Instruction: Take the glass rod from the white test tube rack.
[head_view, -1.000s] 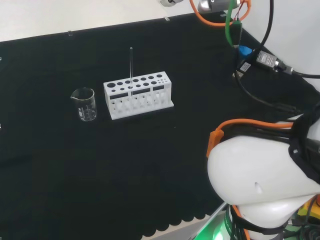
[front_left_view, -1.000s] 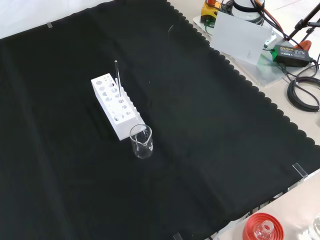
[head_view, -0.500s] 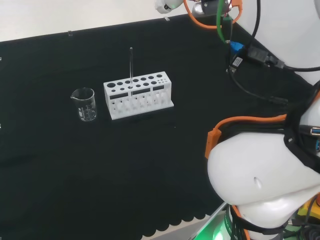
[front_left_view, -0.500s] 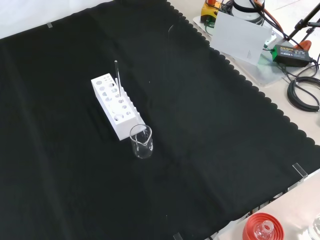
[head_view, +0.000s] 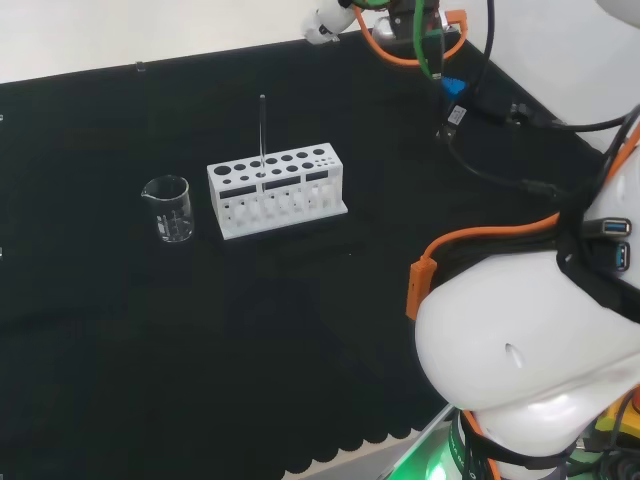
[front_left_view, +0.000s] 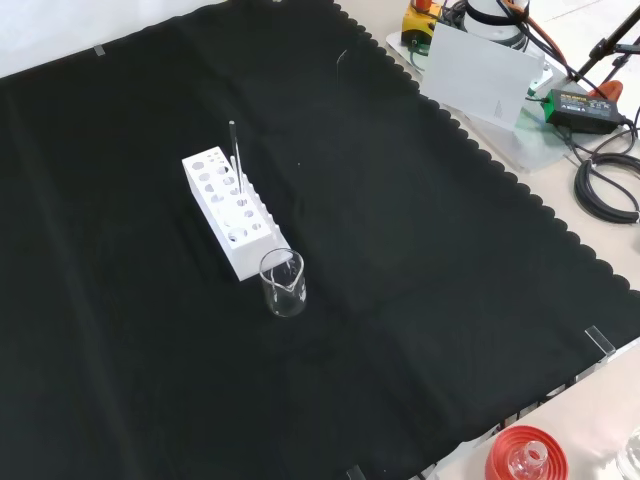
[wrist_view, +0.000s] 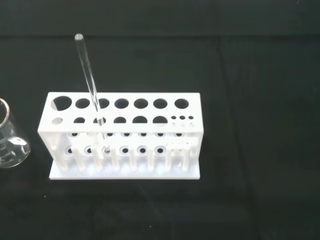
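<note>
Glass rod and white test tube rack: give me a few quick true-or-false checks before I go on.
1. The thin clear glass rod stands in the white plastic test tube rack. True.
2. The rod lies flat on the black cloth. False: it stands almost upright in a rack hole.
3. A small clear glass beaker stands by one end of the rack. True.
4. The beaker is tipped over. False: it stands upright.

On the black cloth (front_left_view: 420, 300) there is one white rack (head_view: 277, 188), with one glass rod (head_view: 262, 128) standing in it. One clear beaker (head_view: 168, 207) stands just to its left in the head view. At the near edge in the front view sits one red ribbed ring (front_left_view: 525, 454).
</note>
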